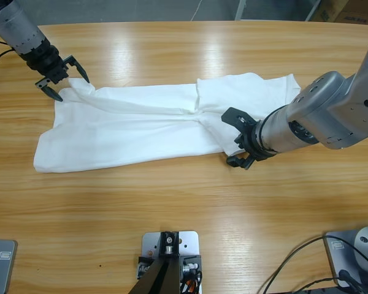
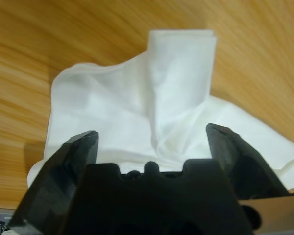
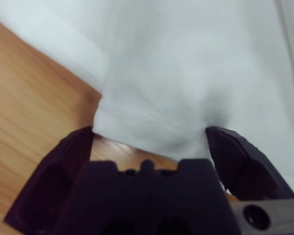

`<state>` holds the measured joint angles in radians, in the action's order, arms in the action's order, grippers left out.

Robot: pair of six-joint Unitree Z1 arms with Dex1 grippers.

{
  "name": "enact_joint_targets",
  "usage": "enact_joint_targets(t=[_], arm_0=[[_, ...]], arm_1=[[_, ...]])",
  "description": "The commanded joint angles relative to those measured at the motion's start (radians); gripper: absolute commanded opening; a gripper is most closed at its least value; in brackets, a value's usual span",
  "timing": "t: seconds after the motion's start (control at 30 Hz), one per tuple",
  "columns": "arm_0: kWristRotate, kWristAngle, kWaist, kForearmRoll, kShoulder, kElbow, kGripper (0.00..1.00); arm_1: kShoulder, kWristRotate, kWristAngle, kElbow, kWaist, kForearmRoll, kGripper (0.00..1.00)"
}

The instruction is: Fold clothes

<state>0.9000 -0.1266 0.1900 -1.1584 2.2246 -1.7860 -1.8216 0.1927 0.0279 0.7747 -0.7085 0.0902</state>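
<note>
So the shirt (image 1: 153,125) is lying across the middle of the table (image 1: 190,214) as a long band, with its long axis running roughly 9 to 3 in the high view, tilted a bit so the 9 o'clock end sits lower than the 3 o'clock end. It already looks folded lengthwise, at least partly, with a ridge of wrinkles running down the middle. The whole thing hinges on the two arms sitting on either side of the shirt's centre. Going by the wrist views, the left gripper (image 1: 62,78) is the one at the upper-left corner of the cloth, at about 10 o'clock from the shirt's centre. Its jaws are spread apart with a bunched-up bit of fabric between them, not pinched as far as I can see. The right gripper (image 1: 240,139) comes in from the 3 o'clock side and sits at the shirt's lower edge right of centre. Its jaws are spread too, straddling a hemmed edge (image 3: 137,137) without clamping on it. Neither one is actually holding anything right now. My guess is the next fold brings one end over toward the other along that 9–3 line, so each arm would need to grab the end nearest it, left taking the 9 o'clock end and right the 3 o'clock one.
</note>
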Motion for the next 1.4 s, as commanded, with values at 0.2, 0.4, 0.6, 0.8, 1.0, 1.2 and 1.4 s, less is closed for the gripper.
enact_joint_targets(t=[0.2, 0.4, 0.6, 0.8, 1.0, 1.2, 1.4], arm_0=[[-0.019, -0.004, -0.006, -0.019, 0.104, -0.027, 0.067], [-0.075, 0.020, -0.006, -0.027, 0.079, -0.027, 0.000], [-0.077, 0.024, 0.006, -0.045, 0.005, -0.036, 0.000], [-0.092, 0.049, 0.054, -0.120, -0.028, -0.036, 0.000], [-0.015, 0.113, 0.119, -0.215, -0.051, 0.002, 0.000], [0.042, 0.193, 0.120, -0.231, -0.062, 0.110, 0.000], [0.060, 0.206, 0.121, -0.235, -0.032, 0.162, 0.000]], arm_1=[[-0.076, 0.010, -0.017, -0.040, -0.011, -0.003, 0.913], [-0.071, 0.010, -0.009, -0.038, -0.010, -0.003, 0.904], [-0.061, 0.010, -0.009, -0.039, -0.011, -0.003, 0.904], [-0.039, 0.010, -0.009, -0.051, -0.011, 0.000, 0.904], [-0.038, 0.010, -0.008, -0.058, -0.010, -0.001, 0.906], [-0.022, 0.010, -0.003, -0.082, -0.011, -0.003, 0.908], [-0.024, 0.014, -0.003, -0.081, -0.010, -0.010, 0.905]])
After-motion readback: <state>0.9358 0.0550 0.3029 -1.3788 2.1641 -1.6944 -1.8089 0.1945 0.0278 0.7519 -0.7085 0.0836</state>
